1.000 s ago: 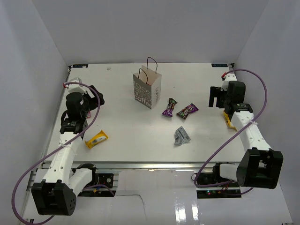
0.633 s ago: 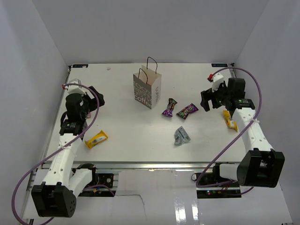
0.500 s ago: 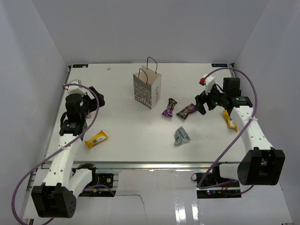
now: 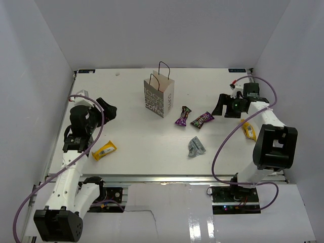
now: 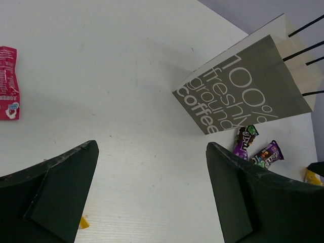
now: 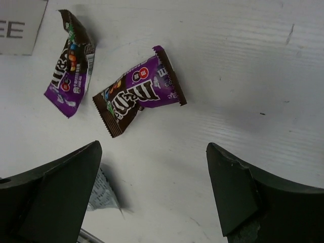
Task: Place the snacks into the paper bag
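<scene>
The paper bag [image 4: 159,96] stands upright at the back middle and also shows in the left wrist view [image 5: 243,81]. A purple snack [image 4: 183,116] [image 6: 71,63] and a dark maroon snack [image 4: 202,119] [image 6: 136,93] lie just right of it. A silver-grey snack [image 4: 197,147] [image 6: 101,195] lies nearer. One yellow bar [image 4: 104,150] lies at the left, another [image 4: 248,130] at the right. A red snack [image 5: 7,83] shows only in the left wrist view. My left gripper [image 4: 107,109] [image 5: 152,147] is open and empty. My right gripper [image 4: 223,108] [image 6: 153,147] is open and empty, just right of the maroon snack.
White table [image 4: 142,136] with grey walls on three sides. The right arm's purple cable [image 4: 228,147] loops over the table's right part. The metal rail [image 4: 162,177] runs along the near edge.
My right arm swung left from the far right edge toward the maroon snack, and its elbow has folded up. My left gripper shifted slightly right. The snacks and bag have not moved.
</scene>
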Robot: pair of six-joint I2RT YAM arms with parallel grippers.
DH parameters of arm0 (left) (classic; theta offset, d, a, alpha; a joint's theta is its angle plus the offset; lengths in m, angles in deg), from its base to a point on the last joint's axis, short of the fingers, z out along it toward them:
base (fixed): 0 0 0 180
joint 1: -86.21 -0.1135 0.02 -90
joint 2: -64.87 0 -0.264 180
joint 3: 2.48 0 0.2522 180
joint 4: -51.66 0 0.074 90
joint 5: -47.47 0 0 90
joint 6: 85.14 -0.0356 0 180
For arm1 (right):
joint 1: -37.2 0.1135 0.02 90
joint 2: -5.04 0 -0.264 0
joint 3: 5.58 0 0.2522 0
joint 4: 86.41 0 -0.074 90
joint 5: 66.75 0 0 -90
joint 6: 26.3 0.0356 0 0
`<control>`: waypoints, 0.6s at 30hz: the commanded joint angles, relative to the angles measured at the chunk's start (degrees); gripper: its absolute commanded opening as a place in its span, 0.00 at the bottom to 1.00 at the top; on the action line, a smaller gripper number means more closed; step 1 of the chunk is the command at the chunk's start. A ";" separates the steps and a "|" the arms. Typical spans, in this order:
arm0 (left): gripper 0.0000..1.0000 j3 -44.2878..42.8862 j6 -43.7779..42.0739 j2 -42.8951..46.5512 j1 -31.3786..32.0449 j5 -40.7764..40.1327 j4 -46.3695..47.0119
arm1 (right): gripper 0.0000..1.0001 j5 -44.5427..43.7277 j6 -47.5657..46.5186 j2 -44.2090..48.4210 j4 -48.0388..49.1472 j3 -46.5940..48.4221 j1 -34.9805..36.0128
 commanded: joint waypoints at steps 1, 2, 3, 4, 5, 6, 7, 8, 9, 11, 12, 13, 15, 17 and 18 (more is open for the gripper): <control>0.98 0.99 3.61 2.14 0.06 2.34 -1.65 | 0.89 -0.79 19.83 -3.35 2.92 1.06 0.07; 0.98 1.16 3.87 2.67 0.06 2.43 -1.74 | 0.88 0.45 22.21 -4.05 4.23 0.28 0.33; 0.98 1.43 4.23 2.93 0.06 2.43 -1.83 | 0.84 1.50 26.58 -5.01 4.76 -0.60 0.51; 0.98 1.60 4.40 3.02 0.06 2.26 -2.09 | 0.84 1.08 27.84 -5.46 4.94 -1.57 1.55; 0.98 1.78 4.49 3.29 0.06 2.08 -2.18 | 0.84 0.20 28.64 -5.81 4.86 -1.75 2.17; 0.98 1.96 4.84 3.46 0.06 1.56 -2.18 | 0.84 -1.81 29.43 -6.42 4.68 -1.75 2.79; 0.98 2.31 5.02 3.46 0.06 1.38 -2.10 | 0.84 -2.61 29.70 -6.69 4.42 -1.49 3.84; 0.98 2.48 5.11 3.46 0.06 1.12 -2.01 | 0.84 -3.23 30.14 -6.95 4.76 -1.32 4.20; 0.98 2.57 5.11 2.94 0.06 0.85 -1.84 | 0.84 -4.89 30.93 -7.74 4.94 -1.05 4.90; 0.98 2.49 5.11 2.33 0.06 0.76 -1.83 | 0.84 -6.04 31.90 -8.71 5.47 -0.26 5.43; 0.98 2.48 5.11 1.89 -0.02 0.67 -1.83 | 0.85 -6.04 32.34 -9.93 6.25 -0.09 5.52; 0.98 2.57 5.11 1.71 0.06 0.67 -1.75 | 0.85 -6.04 33.30 -10.47 6.35 0.18 5.52; 0.98 2.83 5.11 1.62 0.06 0.06 -1.48 | 0.84 -7.09 33.83 -12.22 6.61 0.44 7.70; 0.98 3.19 5.28 1.62 0.06 -0.12 -1.31 | 0.84 -8.15 34.36 -13.28 6.70 0.71 8.33; 0.98 3.27 5.28 1.62 0.06 -0.20 -1.13 | 0.83 -9.55 34.54 -14.15 6.53 0.88 8.77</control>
